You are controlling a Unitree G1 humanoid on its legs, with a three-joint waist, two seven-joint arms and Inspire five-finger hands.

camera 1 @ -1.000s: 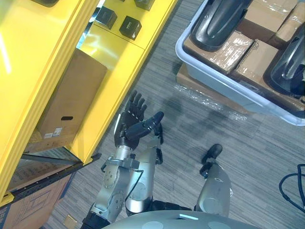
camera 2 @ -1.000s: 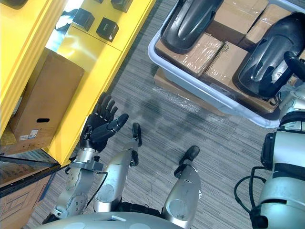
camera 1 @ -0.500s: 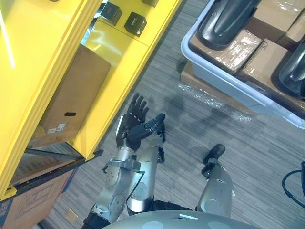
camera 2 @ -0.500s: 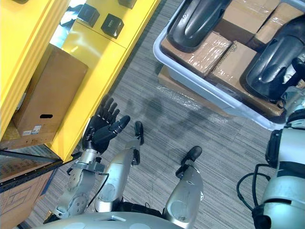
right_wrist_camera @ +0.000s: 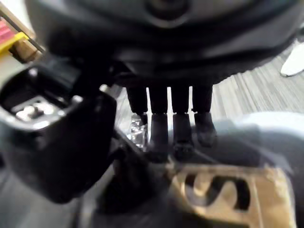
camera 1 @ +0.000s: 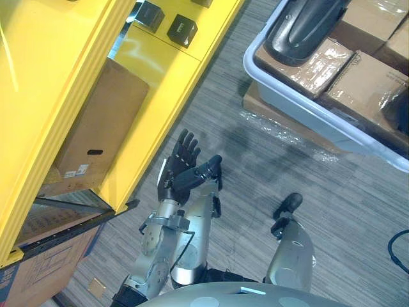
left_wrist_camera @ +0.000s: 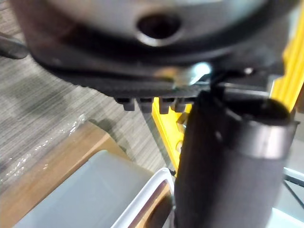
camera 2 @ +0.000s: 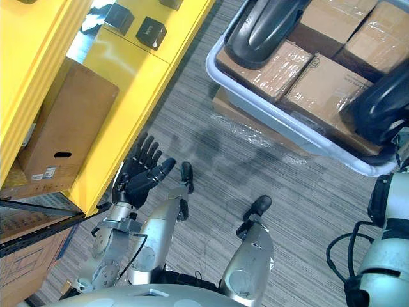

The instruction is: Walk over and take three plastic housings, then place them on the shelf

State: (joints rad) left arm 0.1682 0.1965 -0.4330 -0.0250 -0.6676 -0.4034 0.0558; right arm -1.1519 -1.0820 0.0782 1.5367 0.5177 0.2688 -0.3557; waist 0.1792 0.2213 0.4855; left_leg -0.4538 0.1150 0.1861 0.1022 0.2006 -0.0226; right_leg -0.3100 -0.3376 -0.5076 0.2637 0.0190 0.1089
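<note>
One plastic housing (camera 2: 382, 105) lies under my right hand (right_wrist_camera: 159, 102), grip I cannot tell; left hand (camera 1: 182, 169) hangs open. I'm taking; next, raise it from the tub (camera 2: 268, 115).

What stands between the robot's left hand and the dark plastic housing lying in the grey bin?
Nothing visible. Bare carpet separates the open left hand from the grey bin, and the housing lies uncovered on the taped boxes.
</note>
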